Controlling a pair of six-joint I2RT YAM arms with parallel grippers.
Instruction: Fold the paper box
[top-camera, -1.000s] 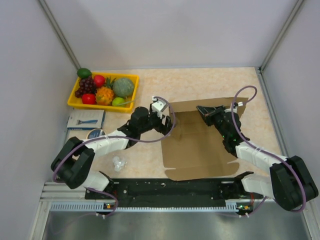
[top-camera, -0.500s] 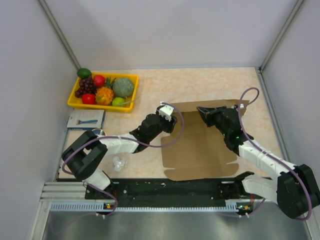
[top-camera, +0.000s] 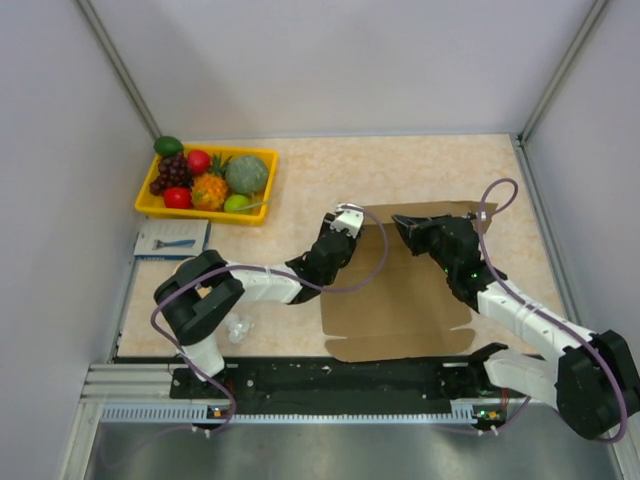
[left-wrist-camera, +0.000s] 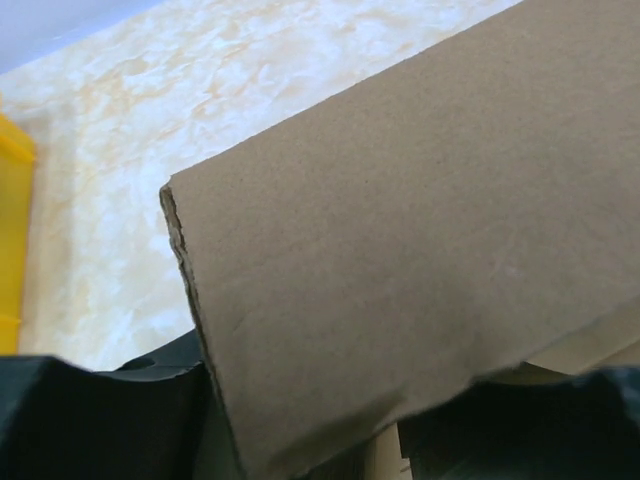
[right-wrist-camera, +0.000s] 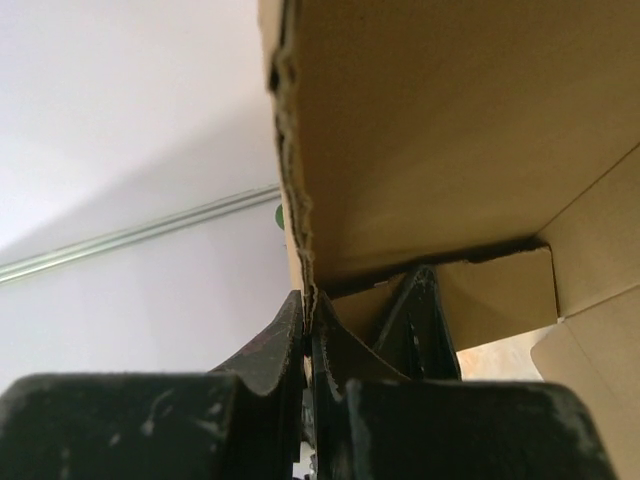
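Note:
The paper box (top-camera: 400, 300) lies opened out, brown and unprinted, on the right half of the table. My right gripper (top-camera: 405, 225) is at its far edge, shut on a raised flap. In the right wrist view the torn cardboard edge (right-wrist-camera: 300, 200) runs down between my closed fingers (right-wrist-camera: 285, 345). My left gripper (top-camera: 348, 228) is at the box's far left corner. In the left wrist view a cardboard panel (left-wrist-camera: 400, 250) covers the space over my gripper (left-wrist-camera: 330, 440). The dark fingers (left-wrist-camera: 100, 420) stand wide apart on each side of it.
A yellow tray (top-camera: 200, 213) of fruit stands at the back left. A blue-white packet (top-camera: 172, 240) lies in front of it. A small clear object (top-camera: 238, 325) lies near the left arm's base. A black rail (top-camera: 330, 378) runs along the near edge. Walls close in both sides.
My left arm has stretched to the right, bringing its gripper up to the box's far left corner. My right gripper has kept hold of the flap and shifted slightly.

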